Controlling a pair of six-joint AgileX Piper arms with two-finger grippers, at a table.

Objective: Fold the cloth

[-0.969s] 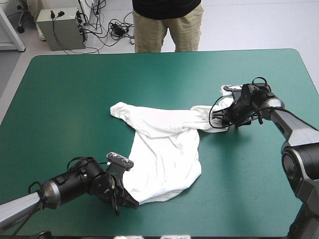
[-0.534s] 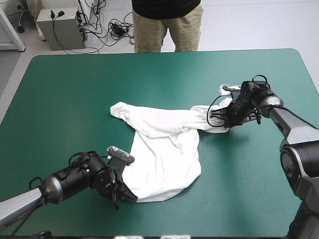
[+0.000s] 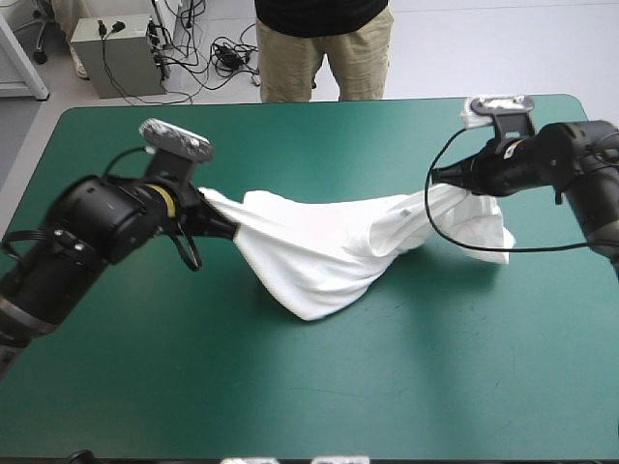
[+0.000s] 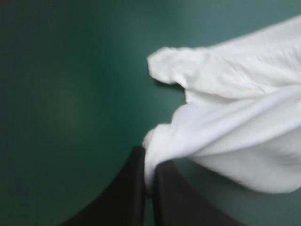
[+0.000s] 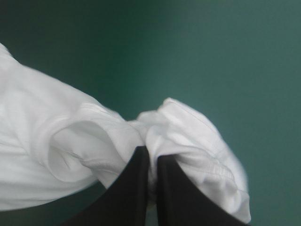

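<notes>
T-shirt (image 3: 329, 253) is sagging, stretched between my left gripper (image 3: 224, 225) and right gripper (image 3: 438, 180), each pinching an end.

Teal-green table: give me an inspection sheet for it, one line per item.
Surface: teal-green cover, flat and smooth where it shows.
Job's things: white T-shirt, not folded, strung between the two grippers, its middle sagging toward the cover.
Clutter: nothing seen.
Grippers: left gripper shut on one end of the T-shirt; right gripper shut on the other end; both raised above the cover.
Cables: black ones looping from the grippers above the cover; more in a tangle on the floor beyond the table.
Surroundings: a person standing at the far edge; a grey box on the floor beyond.
</notes>
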